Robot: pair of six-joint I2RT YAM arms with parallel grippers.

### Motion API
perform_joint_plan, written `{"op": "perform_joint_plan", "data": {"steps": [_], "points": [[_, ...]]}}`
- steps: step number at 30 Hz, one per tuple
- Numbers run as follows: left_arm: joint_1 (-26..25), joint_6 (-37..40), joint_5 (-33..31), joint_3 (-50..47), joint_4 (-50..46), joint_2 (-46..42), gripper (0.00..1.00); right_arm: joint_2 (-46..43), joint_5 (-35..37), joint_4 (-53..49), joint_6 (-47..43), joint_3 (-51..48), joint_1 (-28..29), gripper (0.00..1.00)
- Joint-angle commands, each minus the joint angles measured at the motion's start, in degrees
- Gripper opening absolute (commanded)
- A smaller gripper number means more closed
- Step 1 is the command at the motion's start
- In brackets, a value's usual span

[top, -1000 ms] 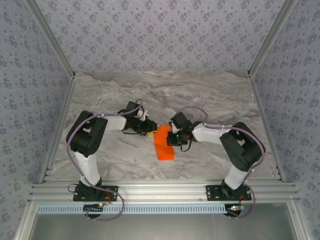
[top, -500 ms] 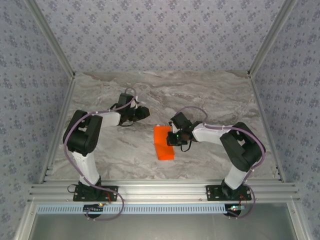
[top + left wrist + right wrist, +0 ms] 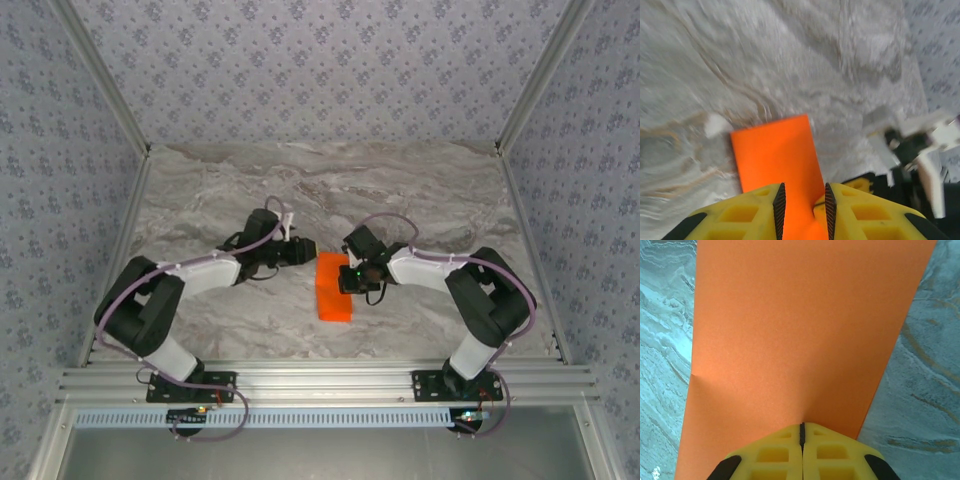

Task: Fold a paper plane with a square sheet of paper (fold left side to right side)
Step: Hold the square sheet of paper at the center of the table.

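Top external: folded sheet of paper (image 3: 333, 295) lies mid-table (image 3: 420, 190) between the arms. Right gripper (image 3: 347, 281) is clenched, tips pressing on its right edge, likely pinning it for creasing. Left gripper (image 3: 303, 252) is part-open at the far-left corner, with paper visible in the gap and nothing grasped.

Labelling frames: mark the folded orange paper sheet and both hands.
folded orange paper sheet (image 3: 333, 298), top view, bare middle.
left hand (image 3: 803, 192), left wrist view, between fingertips.
right hand (image 3: 801, 426), right wrist view, between fingertips.
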Motion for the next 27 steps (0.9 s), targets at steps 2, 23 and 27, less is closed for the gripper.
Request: {"op": "perform_joint_plan", "data": {"steps": [2, 23, 27], "points": [[-2.8, -2.4, 0.4, 0.9, 4.1, 6.1, 0.29, 2.2, 2.0, -2.9, 0.1, -0.6, 0.7, 0.04], [-6.2, -2.0, -4.6, 2.1, -0.7, 12.9, 0.28, -6.2, -11.4, 3.3, -1.2, 1.1, -8.0, 0.04], [-6.4, -1.8, -5.4, 2.2, -1.6, 13.4, 0.28, -5.0, -13.2, 4.2, -1.3, 3.3, -10.5, 0.04]]}}
